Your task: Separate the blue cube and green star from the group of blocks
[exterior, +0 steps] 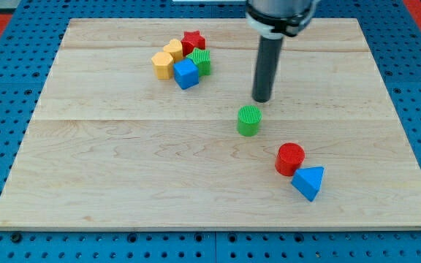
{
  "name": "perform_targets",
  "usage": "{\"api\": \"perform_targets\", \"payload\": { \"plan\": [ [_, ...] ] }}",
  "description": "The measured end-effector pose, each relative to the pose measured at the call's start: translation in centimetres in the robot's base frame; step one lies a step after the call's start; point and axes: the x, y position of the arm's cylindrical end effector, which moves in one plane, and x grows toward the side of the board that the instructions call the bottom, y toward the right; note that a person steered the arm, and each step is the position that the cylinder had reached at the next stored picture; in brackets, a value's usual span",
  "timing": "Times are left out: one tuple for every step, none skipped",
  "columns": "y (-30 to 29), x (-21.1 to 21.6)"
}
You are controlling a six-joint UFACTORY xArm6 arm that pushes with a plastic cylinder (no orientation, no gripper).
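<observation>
The blue cube sits in a tight group at the view's upper left. The green star touches it on its upper right. A red star and two yellow blocks complete the group. My tip rests on the board well to the right of the group and slightly lower, about a hundred pixels from the blue cube. It stands just above a green cylinder, with a small gap between them.
A red cylinder and a blue triangular block lie together at the view's lower right. The wooden board lies on a blue perforated table.
</observation>
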Motion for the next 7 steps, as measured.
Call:
{"api": "perform_targets", "payload": {
  "plan": [
    [-5.0, 5.9],
    [0.7, 6.1],
    [2.6, 7.5],
    [-2.3, 3.9],
    [-1.2, -5.3],
    [-3.0, -12.3],
    [-4.6, -15.6]
  ]
}}
